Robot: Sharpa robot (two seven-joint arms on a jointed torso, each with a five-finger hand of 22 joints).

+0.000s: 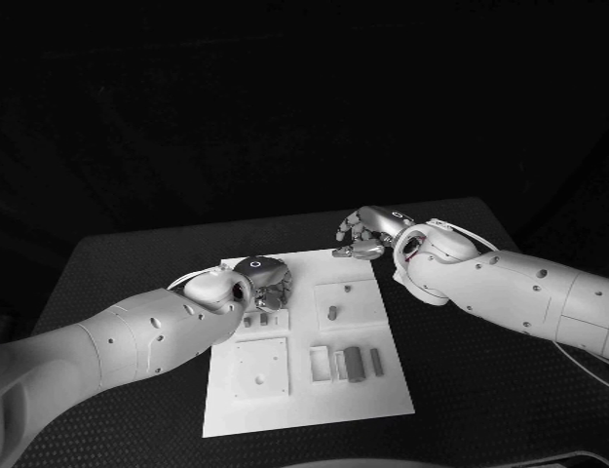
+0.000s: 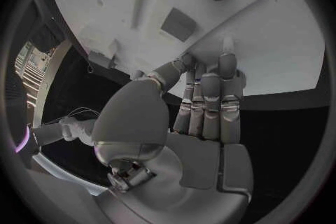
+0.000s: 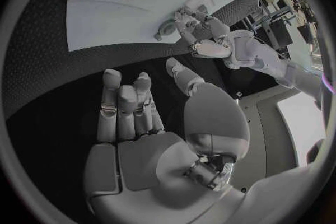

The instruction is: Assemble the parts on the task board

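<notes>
The white task board [image 1: 304, 395] lies in the middle of the table. My left hand [image 1: 262, 283] hovers over its far left part, fingers bent and side by side, fingertips [image 2: 225, 61] over the board [image 2: 280, 39]; the thumb lies close beside them and I see nothing held. Small upright parts [image 1: 256, 319] stand just below this hand. My right hand [image 1: 367, 234] is at the board's far right corner, over the black table; its fingers [image 3: 122, 106] are partly curled, thumb apart, holding nothing. A short peg [image 1: 331, 313] stands in a square recess.
Grey bar parts [image 1: 349, 364] lie in slots on the board's near right. A square plate [image 1: 262, 369] sits at the near left. Grey blocks [image 2: 180, 23] show ahead of the left hand. Black table [image 1: 501, 390] surrounds the board.
</notes>
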